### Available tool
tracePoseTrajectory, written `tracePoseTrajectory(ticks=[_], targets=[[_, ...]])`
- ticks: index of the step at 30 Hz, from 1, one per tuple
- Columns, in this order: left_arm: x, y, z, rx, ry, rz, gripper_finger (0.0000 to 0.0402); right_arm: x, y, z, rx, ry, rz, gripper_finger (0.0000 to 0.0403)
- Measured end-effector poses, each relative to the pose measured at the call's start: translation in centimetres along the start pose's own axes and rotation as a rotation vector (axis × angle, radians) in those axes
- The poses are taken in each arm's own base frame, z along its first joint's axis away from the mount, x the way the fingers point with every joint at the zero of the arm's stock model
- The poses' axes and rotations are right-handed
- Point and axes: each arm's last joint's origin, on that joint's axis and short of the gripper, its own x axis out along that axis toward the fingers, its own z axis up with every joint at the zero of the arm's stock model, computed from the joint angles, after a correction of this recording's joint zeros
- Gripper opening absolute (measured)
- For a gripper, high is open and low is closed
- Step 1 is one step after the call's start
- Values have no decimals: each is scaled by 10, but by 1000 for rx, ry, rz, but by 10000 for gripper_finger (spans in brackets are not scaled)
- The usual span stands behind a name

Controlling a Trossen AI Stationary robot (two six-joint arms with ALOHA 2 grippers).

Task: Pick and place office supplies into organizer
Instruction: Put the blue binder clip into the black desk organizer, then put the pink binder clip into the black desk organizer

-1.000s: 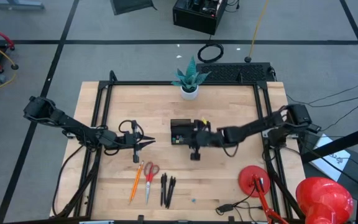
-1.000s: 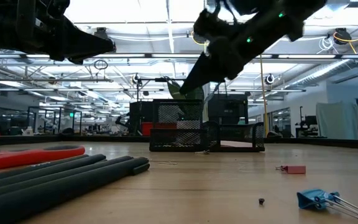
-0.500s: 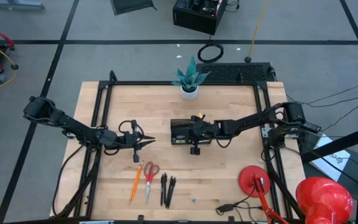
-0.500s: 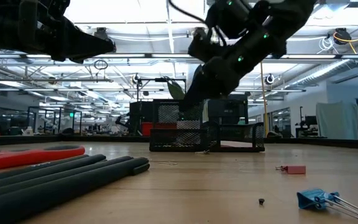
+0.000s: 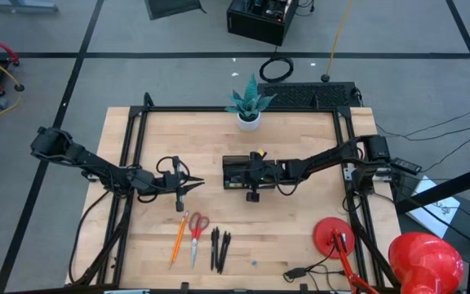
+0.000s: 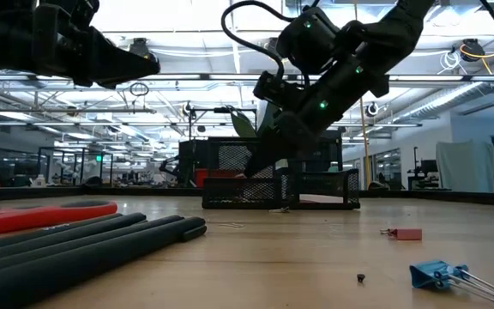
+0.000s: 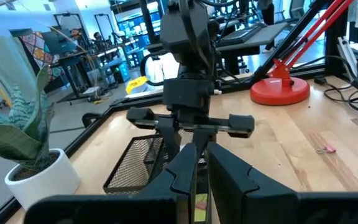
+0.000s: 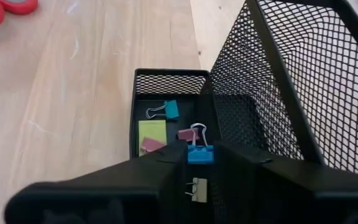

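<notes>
Your right gripper (image 8: 199, 163) has come down into the organizer (image 5: 237, 173) at frame centre, pinching a blue clip (image 8: 200, 154) above its small tray. Left gripper (image 5: 192, 186) is hovering nearly closed, empty, with bare table (image 5: 300, 237) around it.

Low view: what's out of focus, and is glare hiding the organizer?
Low view: the near black pens and blue clip are blurred; ceiling lights glare behind the right pincer, yet the organizer reads clearly. Right wrist view: the organizer's mesh is sharp.

Black mesh organizer (image 5: 237, 173) mid-table holds blue clips (image 8: 171, 109); pencil (image 5: 177, 238), scissors (image 5: 197, 235), pens (image 5: 219, 248) lie near the front edge.
</notes>
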Motion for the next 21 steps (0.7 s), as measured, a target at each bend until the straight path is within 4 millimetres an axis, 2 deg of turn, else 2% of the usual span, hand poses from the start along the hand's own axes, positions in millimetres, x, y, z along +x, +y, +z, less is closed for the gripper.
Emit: tracePoseTrajectory(ticks=[11, 17, 21], targets=[[0, 0, 0, 1, 1, 0, 47, 0, 0, 0, 28, -3, 1, 127], [0, 0, 0, -3, 1, 0, 47, -2, 4, 2, 10, -15, 9, 133], [0, 0, 0, -3, 1, 0, 47, -15, 9, 14, -9, -87, 23, 129]])
